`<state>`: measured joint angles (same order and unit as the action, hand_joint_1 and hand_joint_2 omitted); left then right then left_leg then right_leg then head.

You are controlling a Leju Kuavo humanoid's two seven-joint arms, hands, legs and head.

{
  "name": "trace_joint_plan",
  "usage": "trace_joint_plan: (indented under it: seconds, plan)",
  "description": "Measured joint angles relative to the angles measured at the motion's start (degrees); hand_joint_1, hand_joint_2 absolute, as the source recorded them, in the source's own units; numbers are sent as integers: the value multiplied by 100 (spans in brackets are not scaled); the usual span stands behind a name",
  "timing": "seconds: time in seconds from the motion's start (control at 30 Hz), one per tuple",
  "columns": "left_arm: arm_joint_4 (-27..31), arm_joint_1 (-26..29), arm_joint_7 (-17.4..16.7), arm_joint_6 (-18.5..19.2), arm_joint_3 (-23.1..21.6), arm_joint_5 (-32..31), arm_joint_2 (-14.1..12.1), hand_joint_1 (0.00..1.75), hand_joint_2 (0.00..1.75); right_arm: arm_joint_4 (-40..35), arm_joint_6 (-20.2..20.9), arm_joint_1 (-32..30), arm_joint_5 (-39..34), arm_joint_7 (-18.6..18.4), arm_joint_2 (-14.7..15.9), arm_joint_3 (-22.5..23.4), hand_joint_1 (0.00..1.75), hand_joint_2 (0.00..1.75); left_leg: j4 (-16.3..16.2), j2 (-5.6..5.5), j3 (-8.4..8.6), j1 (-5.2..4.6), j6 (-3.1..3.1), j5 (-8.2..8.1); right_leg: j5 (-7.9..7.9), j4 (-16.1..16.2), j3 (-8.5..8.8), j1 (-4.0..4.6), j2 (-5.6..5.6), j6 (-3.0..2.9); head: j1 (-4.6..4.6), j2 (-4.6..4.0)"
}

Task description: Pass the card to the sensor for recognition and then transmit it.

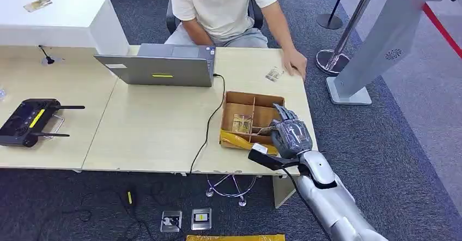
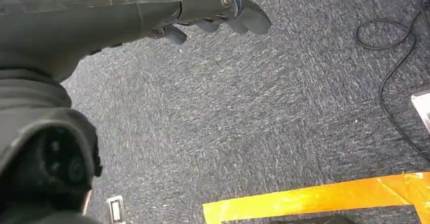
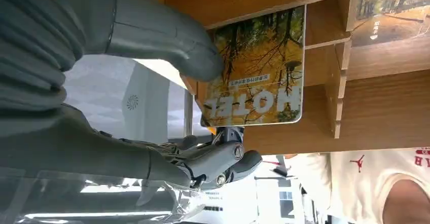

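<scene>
A card (image 3: 256, 69) printed with autumn trees and the word HOTEL is pinched between the thumb (image 3: 167, 36) and the darker fingers (image 3: 218, 160) of my right hand (image 1: 289, 134). The hand sits at the near right corner of the open wooden box (image 1: 264, 102), which is split into compartments, and the card is inside the box. A second card (image 1: 241, 124) of the same kind lies in another compartment (image 3: 390, 11). My left hand (image 2: 213, 11) hangs over the grey carpet with nothing in it, its fingers loosely stretched out.
A person sits behind the table, one hand (image 1: 294, 64) resting beside a small card (image 1: 274, 74). A laptop (image 1: 163, 66) with a black cable (image 1: 210, 126) stands left of the box, and a black controller (image 1: 30, 121) lies far left. A grey slanted stand (image 1: 381, 39) rises on the right.
</scene>
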<state>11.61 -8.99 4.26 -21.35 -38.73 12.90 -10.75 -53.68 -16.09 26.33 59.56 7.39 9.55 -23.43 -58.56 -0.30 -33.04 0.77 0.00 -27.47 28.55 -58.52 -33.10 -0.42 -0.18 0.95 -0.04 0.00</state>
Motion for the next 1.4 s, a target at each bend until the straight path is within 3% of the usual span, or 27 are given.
trace_joint_plan:
  seconds: [0.2,0.83,1.4]
  plan:
    - [0,0,-17,-7,-15,0,17,0,0,96,-96,28,0,2,-28,0,175,175,0,0,0,0,0,0,0,0,0,0,0,0,0,0]
    - [0,2,-17,-89,-35,55,31,0,0,243,-828,509,-205,-20,-26,179,175,175,-1,4,1,0,0,0,0,0,-1,0,2,0,0,0]
    - [0,-95,-20,-101,-136,-105,61,0,0,334,-892,1109,-164,61,-9,640,175,175,-1,7,1,-1,0,1,-1,-1,-2,0,4,0,-2,0]
